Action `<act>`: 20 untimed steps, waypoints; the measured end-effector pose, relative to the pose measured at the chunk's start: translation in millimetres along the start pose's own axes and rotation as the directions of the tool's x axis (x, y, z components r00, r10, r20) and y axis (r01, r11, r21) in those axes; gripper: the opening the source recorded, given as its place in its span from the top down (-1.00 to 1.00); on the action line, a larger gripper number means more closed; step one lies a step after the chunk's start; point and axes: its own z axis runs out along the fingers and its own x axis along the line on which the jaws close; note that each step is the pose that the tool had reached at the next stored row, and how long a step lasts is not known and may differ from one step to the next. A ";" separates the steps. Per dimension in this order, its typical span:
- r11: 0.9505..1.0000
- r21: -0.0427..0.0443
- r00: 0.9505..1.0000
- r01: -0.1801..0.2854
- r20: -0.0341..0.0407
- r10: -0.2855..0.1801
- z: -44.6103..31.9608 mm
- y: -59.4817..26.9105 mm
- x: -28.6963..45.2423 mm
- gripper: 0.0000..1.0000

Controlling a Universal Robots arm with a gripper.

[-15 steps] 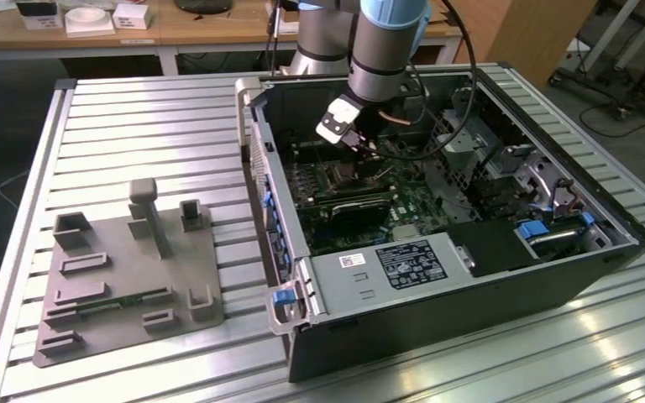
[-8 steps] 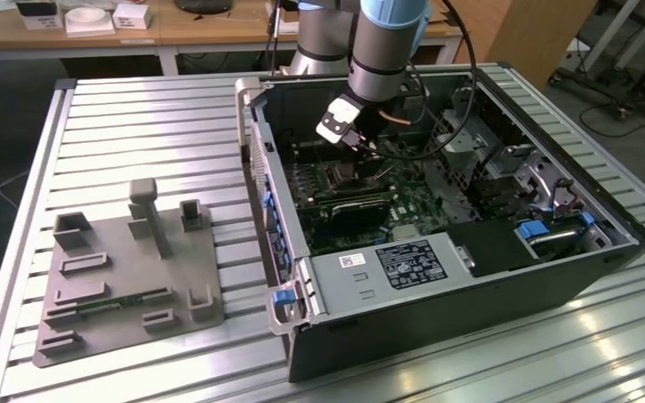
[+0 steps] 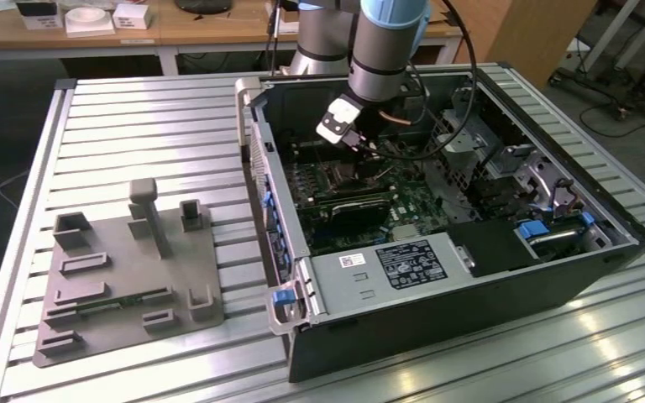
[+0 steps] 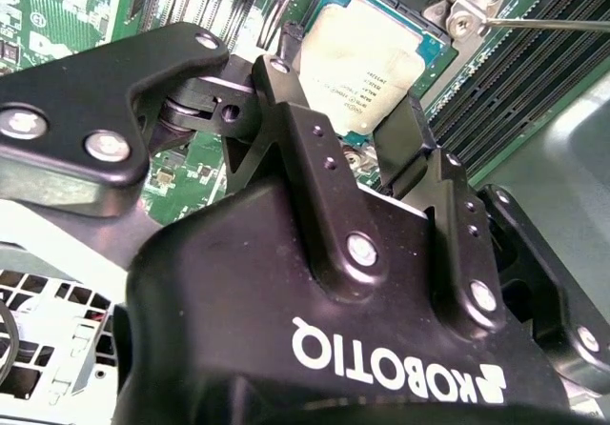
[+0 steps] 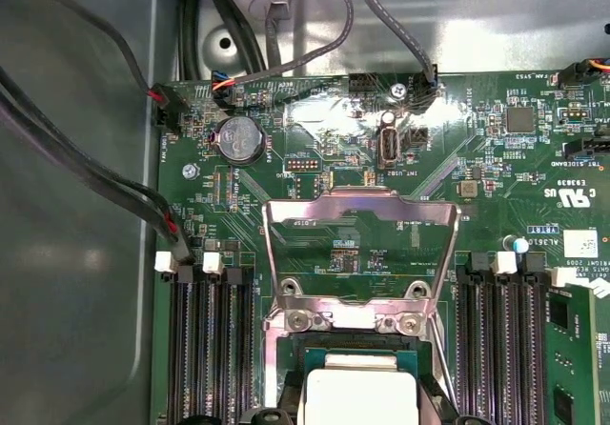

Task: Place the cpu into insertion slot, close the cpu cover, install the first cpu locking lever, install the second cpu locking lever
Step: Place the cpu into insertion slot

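Where the cpu (image 4: 367, 53) lies, the hand (image 4: 339, 101) holds it by the sides.

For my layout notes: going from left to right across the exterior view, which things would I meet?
Grey moulded fixture plate → blue plastic latch on the black case's front corner → white-labelled grey metal box → blue plastic clip inside the case.

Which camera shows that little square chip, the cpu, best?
The second wrist view: the cpu is close, its pale metal top mostly visible. The first wrist view catches a cropped part of it; in the exterior view it is too small to make out.
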 end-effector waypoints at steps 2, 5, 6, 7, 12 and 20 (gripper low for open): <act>1.000 0.000 1.000 0.000 0.000 0.000 0.3 0.0 0.0 -0.08; 1.000 0.000 1.000 0.000 0.000 0.000 0.5 0.0 0.0 -0.08; 1.000 0.000 1.000 0.000 0.000 0.000 0.7 0.0 0.0 -0.08; 1.000 0.000 1.000 0.000 0.000 0.000 0.9 0.1 0.1 -0.08; 1.000 0.000 1.000 -0.001 0.000 0.001 2.3 0.0 1.7 -0.08; 1.000 0.000 1.000 -0.007 0.000 0.007 4.0 0.0 2.7 -0.08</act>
